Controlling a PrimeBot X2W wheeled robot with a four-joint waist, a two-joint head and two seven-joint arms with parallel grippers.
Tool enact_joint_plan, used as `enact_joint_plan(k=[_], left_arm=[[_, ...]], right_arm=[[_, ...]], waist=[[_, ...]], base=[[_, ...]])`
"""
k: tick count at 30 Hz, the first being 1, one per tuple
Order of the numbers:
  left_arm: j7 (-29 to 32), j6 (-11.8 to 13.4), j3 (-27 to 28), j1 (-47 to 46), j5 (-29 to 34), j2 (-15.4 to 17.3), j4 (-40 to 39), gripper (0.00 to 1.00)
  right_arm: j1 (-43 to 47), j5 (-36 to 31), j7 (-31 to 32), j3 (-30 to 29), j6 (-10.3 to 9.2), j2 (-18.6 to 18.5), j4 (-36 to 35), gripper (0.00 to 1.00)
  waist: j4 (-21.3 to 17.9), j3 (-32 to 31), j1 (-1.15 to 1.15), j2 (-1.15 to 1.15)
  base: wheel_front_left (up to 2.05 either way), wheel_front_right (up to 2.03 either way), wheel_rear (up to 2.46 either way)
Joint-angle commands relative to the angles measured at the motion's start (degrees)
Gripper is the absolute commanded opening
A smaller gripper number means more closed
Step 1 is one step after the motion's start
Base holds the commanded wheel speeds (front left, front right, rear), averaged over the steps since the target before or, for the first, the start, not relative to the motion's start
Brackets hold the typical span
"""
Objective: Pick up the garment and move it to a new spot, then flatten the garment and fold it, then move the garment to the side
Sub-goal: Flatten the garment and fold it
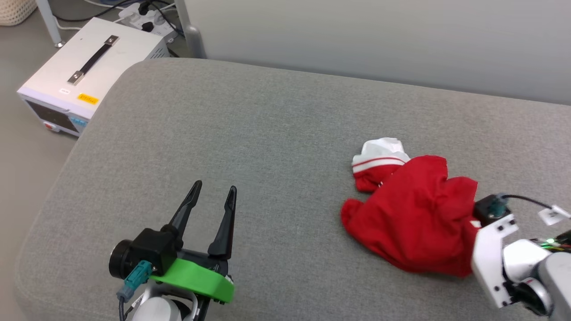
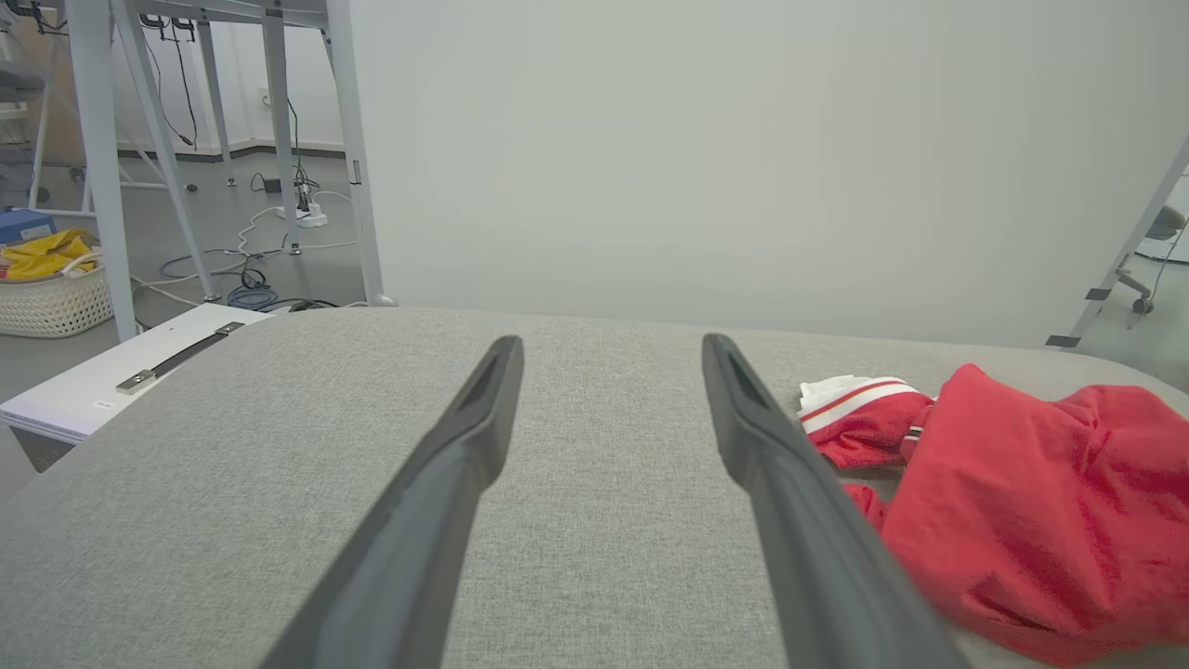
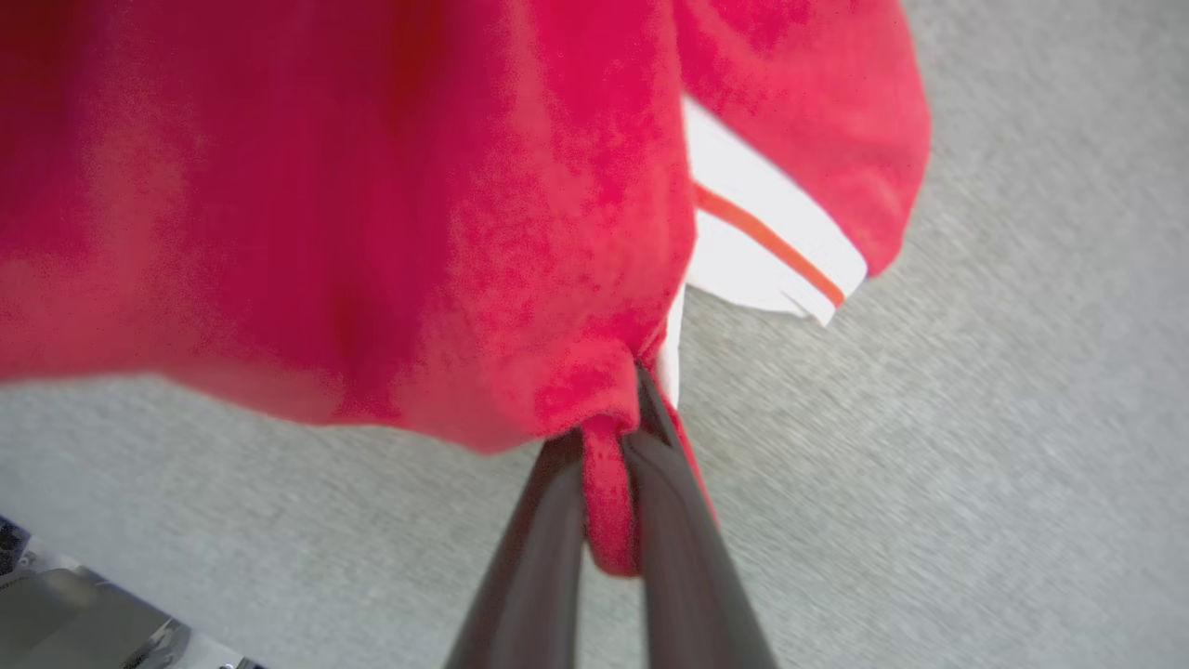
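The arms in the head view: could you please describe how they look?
The left gripper has two tapered black fingers on a black body, a green plate, a teal connector and a white wrist. The right arm has a white bracket, the same connector, a thin black cable and a white tag.

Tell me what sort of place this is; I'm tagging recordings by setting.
Likely a lab or workshop: a white instrument box on the floor, a power strip with cables, and metal frame legs.
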Motion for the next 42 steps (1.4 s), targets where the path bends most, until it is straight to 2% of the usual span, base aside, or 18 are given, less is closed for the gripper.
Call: enact_joint_plan(k=[1, 5, 10, 11, 12, 17, 20, 21, 29, 33, 38, 42], left_arm=[[-0.3, -0.2, -0.1, 0.5, 0.6, -0.1, -0.2, 1.0], [-0.3, -0.2, -0.2, 0.5, 0.6, -0.4, -0.2, 1.0], [-0.3, -0.2, -0.4, 0.3, 0.6, -0.8, 0.1, 1.0], [-0.3, -0.2, -0.5, 0.2, 0.6, -0.8, 0.1, 1.0], [-0.3, -0.2, -0.5, 0.2, 0.6, -0.8, 0.2, 1.0], [-0.3, -0.2, -0.2, 0.2, 0.6, -0.7, 0.4, 1.0], [-0.3, -0.2, 0.1, 0.5, 0.6, -0.7, 0.3, 1.0], [-0.3, -0.2, 0.2, 0.7, 0.6, -0.7, 0.3, 1.0], [-0.3, -0.2, 0.0, 1.1, 0.2, -0.8, -0.2, 1.0], [-0.3, -0.2, -0.7, 0.9, -0.3, -0.8, 0.0, 1.0], [0.1, -0.2, -3.8, -1.2, -2.8, -0.3, 1.5, 1.0], [7.0, -0.2, -7.9, -7.6, -6.9, 1.3, 3.9, 1.0]], right_arm=[[0.9, -1.3, 0.7, -2.0, -0.08, -1.7, -0.6, 0.0], [2.2, -4.3, 0.1, -8.0, -0.08, -3.1, -1.1, 0.0], [4.7, -6.1, -3.5, -12.1, -0.08, -0.2, -1.4, 0.01], [4.8, -6.5, -4.9, -13.1, -0.08, 0.6, -1.5, 0.63], [5.0, -7.0, -6.8, -14.3, -0.08, 1.7, -1.5, 1.0], [5.1, -7.8, -15.7, -17.7, -0.08, 5.4, -4.4, 1.0], [5.6, -7.6, -20.9, -19.2, -0.08, 6.9, -8.0, 1.0], [6.6, -7.9, -25.2, -21.0, -0.08, 8.4, -11.7, 1.0], [10.5, -10.2, -36.5, -26.2, -0.08, 15.4, -18.0, 1.0], [11.6, -12.1, -40.1, -27.4, -0.08, 18.4, -18.9, 1.0], [11.1, -13.6, -42.1, -28.4, -0.08, 20.0, -20.6, 1.0], [10.4, -14.9, -42.4, -29.6, -0.08, 21.2, -22.2, 1.0]], waist=[[-1.8, -1.2, -0.01, 0.0], [-2.8, -1.3, -0.01, 0.0], [-3.5, -1.1, -0.01, 0.0], [-3.6, -1.1, -0.01, 0.0], [-3.8, -1.2, -0.01, 0.0], [-4.8, -2.0, -0.01, 0.0], [-5.7, -2.7, -0.01, 0.0], [-6.3, -3.2, -0.01, 0.0], [-8.0, -3.4, -0.01, 0.0], [-9.0, -3.2, -0.01, 0.0], [-10.3, -1.6, -0.01, 0.0], [-11.3, 0.8, -0.01, 0.0]], base=[[0.0, 0.0, 0.0], [0.0, 0.0, 0.0], [0.0, 0.0, 0.0], [0.0, 0.0, 0.0], [0.0, 0.0, 0.0], [0.0, 0.0, 0.0], [0.0, 0.0, 0.0], [0.0, 0.0, 0.0], [0.0, 0.0, 0.0], [0.0, 0.0, 0.0], [0.0, 0.0, 0.0], [0.0, 0.0, 0.0]])
